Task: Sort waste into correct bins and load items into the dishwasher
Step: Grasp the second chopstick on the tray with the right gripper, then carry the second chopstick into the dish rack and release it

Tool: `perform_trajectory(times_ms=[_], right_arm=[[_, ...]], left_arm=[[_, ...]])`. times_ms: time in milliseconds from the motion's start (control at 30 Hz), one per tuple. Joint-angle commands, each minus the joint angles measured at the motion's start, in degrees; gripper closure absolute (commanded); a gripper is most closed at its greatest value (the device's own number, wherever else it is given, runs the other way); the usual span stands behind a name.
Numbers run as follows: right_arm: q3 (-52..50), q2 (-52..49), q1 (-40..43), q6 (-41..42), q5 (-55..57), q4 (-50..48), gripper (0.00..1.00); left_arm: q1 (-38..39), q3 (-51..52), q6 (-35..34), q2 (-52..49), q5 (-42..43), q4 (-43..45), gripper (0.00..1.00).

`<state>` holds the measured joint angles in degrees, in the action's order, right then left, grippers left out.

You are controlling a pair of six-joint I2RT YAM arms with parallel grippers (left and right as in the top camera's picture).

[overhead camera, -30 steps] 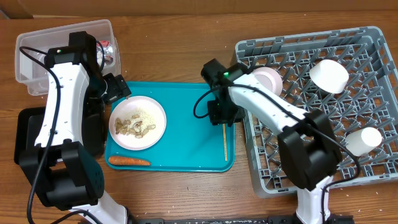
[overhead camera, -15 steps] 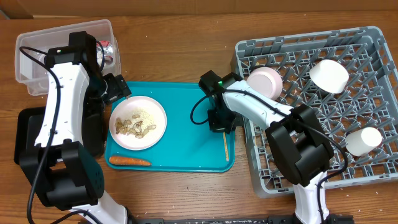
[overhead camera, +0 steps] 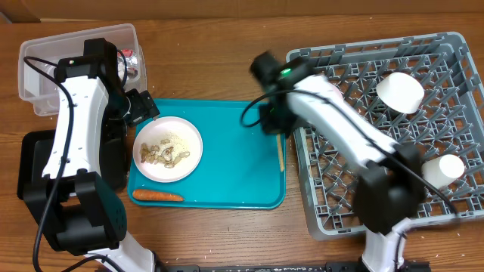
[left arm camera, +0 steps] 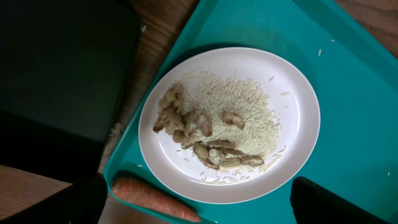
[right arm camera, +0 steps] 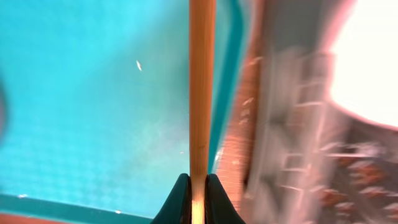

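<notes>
My right gripper is shut on a thin wooden chopstick, held over the right edge of the teal tray, beside the grey dishwasher rack. In the right wrist view the chopstick runs straight out from between the pinched fingertips of the gripper. My left gripper hangs open over the white plate of rice and nutshell scraps; its fingers straddle the plate's near rim. An orange carrot lies at the tray's front left.
The clear tub at the back left holds a shiny wad. The black tray lies under my left arm. Two white bowls and a small cup stand in the rack.
My right gripper has shut on the chopstick, lifted it off the tray and swung back and right toward the rack. The left arm has not moved.
</notes>
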<state>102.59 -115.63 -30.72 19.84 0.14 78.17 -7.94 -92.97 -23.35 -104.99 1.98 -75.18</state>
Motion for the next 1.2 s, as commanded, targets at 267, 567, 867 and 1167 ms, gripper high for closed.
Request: perform_trajectory(times_ms=[267, 567, 867, 1167], right_arm=[[-4.02, 10.47, 13.49, -10.95, 2.80, 9.55, 0.96], [-17.44, 10.47, 13.11, -10.93, 0.20, 4.20, 0.95], [-17.68, 10.54, 13.11, -10.91, 0.17, 2.23, 0.80], [-17.03, 11.50, 13.33, -9.77, 0.22, 1.99, 0.76]], left_arm=[[0.52, -0.85, 1.53, 1.99, 0.66, 1.07, 0.03], [0.50, -0.85, 1.53, 1.99, 0.61, 1.11, 0.03], [0.50, -0.85, 1.55, 1.99, 0.61, 1.07, 0.03], [0.50, -0.85, 1.55, 1.99, 0.61, 1.11, 0.03]])
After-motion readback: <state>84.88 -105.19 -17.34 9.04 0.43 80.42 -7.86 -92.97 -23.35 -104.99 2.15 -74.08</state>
